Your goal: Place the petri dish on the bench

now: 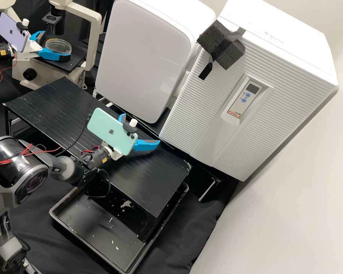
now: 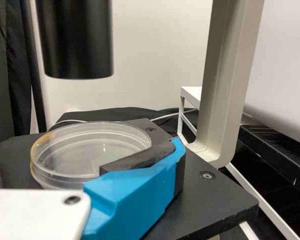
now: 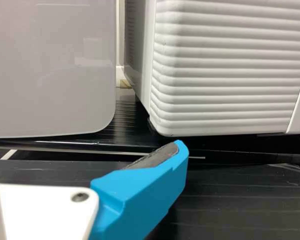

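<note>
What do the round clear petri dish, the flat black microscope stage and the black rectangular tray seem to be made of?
Petri dish: smooth, clear plastic or glass; its see-through walls and glints fit either. Microscope stage: probably metal with a matte black coating, given its dull, even face and inset screws. Tray: likely moulded plastic, slightly glossy, judging by rounded corners and soft sheen.

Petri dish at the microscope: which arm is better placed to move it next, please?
Left, I would judge: the left gripper is right at the petri dish, by the microscope stage. The right gripper is above the black rack, away from the dish.
</note>
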You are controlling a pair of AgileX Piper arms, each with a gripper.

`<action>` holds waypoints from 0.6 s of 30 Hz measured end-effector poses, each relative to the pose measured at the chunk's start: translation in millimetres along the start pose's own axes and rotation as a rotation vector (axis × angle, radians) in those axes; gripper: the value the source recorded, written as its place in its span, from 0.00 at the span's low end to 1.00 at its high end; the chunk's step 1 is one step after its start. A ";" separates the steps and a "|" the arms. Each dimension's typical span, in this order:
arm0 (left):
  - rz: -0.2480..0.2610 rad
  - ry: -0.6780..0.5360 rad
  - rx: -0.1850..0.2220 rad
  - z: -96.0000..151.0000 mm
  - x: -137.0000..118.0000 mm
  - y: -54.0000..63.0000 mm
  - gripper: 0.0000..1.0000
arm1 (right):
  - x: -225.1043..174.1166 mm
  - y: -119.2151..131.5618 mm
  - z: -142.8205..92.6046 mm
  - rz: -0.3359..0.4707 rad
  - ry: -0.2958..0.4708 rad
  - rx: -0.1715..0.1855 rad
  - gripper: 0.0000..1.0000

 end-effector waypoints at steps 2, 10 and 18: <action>0.002 -0.002 -0.012 0.2 0.0 0.2 0.00 | 0.0 0.0 0.0 0.000 0.000 0.000 1.00; -0.001 -0.015 -0.026 0.1 -0.2 0.3 0.00 | 0.0 0.0 0.0 0.000 0.000 0.000 1.00; 0.011 -0.019 -0.027 -0.4 -0.6 1.2 0.00 | 0.0 0.0 0.0 0.000 0.000 0.000 1.00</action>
